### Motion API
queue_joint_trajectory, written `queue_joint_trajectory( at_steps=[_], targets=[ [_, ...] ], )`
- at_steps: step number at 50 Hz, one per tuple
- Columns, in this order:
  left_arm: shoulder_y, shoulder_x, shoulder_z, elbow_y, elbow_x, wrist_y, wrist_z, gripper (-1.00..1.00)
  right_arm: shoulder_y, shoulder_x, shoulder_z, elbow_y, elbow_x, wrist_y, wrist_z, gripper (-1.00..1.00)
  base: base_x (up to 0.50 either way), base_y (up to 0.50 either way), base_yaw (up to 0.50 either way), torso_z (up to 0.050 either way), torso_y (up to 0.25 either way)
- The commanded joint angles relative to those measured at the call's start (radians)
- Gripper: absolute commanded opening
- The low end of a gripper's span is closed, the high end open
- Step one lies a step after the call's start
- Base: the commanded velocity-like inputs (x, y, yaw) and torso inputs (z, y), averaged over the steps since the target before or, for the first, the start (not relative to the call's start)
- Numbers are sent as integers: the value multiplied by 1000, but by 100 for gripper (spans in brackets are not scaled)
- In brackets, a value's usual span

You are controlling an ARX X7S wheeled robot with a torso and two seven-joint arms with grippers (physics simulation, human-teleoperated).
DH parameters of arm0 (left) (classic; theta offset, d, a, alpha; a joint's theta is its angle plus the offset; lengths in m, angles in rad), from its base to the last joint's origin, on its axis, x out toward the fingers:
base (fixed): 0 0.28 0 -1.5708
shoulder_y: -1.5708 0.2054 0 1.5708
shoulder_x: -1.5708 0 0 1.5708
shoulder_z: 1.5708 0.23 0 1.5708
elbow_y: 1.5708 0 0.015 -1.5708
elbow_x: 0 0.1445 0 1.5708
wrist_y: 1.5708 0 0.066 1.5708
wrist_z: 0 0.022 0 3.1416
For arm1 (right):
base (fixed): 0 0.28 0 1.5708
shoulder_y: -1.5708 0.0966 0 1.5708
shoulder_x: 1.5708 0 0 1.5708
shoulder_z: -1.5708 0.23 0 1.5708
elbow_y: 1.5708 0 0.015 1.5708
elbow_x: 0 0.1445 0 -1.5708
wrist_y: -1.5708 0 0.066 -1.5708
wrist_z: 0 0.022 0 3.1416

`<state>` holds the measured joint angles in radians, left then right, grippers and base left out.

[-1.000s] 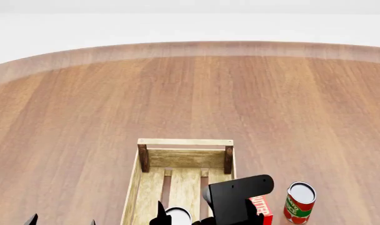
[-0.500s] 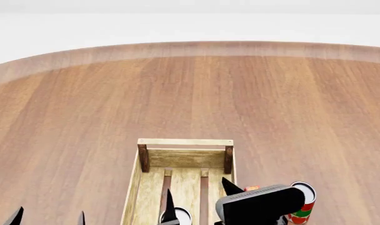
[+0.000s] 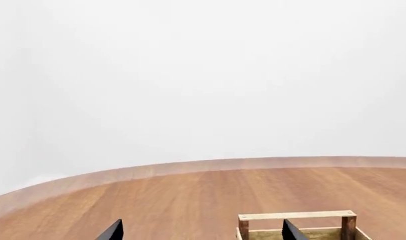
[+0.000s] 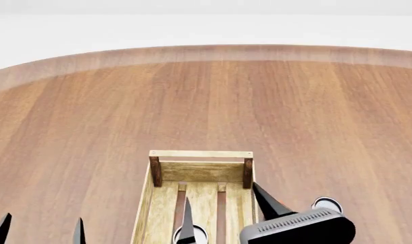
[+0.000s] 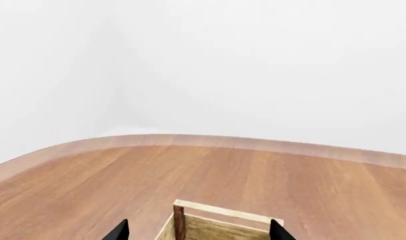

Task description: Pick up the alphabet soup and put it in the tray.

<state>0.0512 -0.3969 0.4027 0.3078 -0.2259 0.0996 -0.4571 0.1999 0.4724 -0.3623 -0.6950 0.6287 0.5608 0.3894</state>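
Observation:
The tray (image 4: 200,154) of light slats with dark corner posts lies at the near middle of the table. The alphabet soup (image 4: 201,234) stands inside it at the view's bottom edge. Only its pale top shows, and its label is hidden. My right gripper (image 4: 221,192) is open and empty above the tray, one finger beside the can and the other over the tray's right wall. In the right wrist view the gripper (image 5: 198,232) frames the tray's far end (image 5: 223,211). My left gripper (image 4: 42,217) is open and empty, left of the tray. In the left wrist view (image 3: 203,232) the tray (image 3: 296,216) lies to one side.
A second can (image 4: 326,203) stands right of the tray, mostly hidden behind my right gripper's body; only its pale top shows. The round wooden table (image 4: 206,101) stretches far ahead to a curved edge.
My right gripper has risen, and its fingers now point forward over the tray, apart from the can. The can stays in the tray. The left fingertips have come up a little.

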Motion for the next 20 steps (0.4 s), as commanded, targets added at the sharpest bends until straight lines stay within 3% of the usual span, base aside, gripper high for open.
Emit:
queue_joint_trajectory(
  at_steps=[1,20],
  targets=[
    [15,-24,-10,113,-23,-42,-16,100,-4,20,9,-77,9,22,36,100,0,0,0,0,0],
    [22,-55,-35,248,-64,-104,-47,100,-14,40,19,-150,20,38,76,100,0,0,0,0,0]
  ],
)
